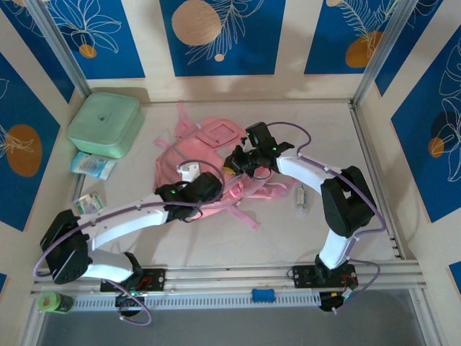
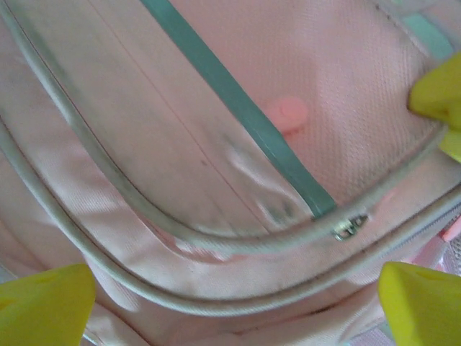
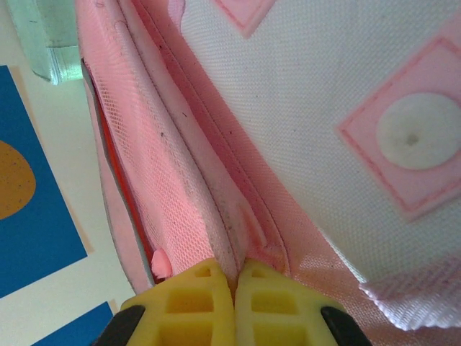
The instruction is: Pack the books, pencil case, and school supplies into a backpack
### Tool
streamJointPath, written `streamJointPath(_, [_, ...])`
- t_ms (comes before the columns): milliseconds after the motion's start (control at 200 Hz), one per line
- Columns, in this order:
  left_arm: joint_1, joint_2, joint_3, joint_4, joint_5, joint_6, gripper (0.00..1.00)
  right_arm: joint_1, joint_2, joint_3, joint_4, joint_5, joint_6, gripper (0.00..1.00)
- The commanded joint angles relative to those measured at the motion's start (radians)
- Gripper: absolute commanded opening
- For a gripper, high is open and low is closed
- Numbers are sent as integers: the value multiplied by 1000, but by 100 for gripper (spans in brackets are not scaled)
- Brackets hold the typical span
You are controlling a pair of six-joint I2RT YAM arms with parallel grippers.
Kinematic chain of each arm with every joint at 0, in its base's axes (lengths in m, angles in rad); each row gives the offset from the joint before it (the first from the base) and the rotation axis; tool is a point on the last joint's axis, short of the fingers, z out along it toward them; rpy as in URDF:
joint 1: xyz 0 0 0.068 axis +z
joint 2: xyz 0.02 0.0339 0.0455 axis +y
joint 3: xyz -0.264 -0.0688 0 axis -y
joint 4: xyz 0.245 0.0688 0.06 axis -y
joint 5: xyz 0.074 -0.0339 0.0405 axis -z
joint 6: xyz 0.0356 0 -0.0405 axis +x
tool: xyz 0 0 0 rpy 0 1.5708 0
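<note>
The pink backpack (image 1: 216, 144) lies flat in the middle of the table. My right gripper (image 1: 239, 163) is over its right side; in the right wrist view the yellow fingers (image 3: 205, 295) are shut on a folded edge of the backpack (image 3: 302, 108) beside its mesh lining. My left gripper (image 1: 207, 189) hovers over the backpack's near side. In the left wrist view it (image 2: 230, 306) stands wide open above the grey piping and a zipper pull (image 2: 351, 225), with nothing between its fingertips (image 2: 43, 303). The books and the pencil case are out of view.
A mint-green rounded box (image 1: 104, 124) sits at the back left. Two small packets (image 1: 94, 166) (image 1: 88, 204) lie near the left wall. A small pale tube (image 1: 301, 198) rests right of the backpack. Walls close in the table on three sides.
</note>
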Motion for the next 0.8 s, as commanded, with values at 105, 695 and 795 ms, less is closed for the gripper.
streamJointPath(105, [-26, 121, 109, -81, -115, -170, 100, 6, -39, -16, 57, -12, 31, 0])
streamJointPath(695, [-24, 247, 130, 148, -243, -195, 100, 5, -20, -30, 105, -22, 69, 0])
streamJointPath(795, [-22, 231, 91, 241, -235, -144, 99, 5, -21, -33, 107, -20, 72, 0])
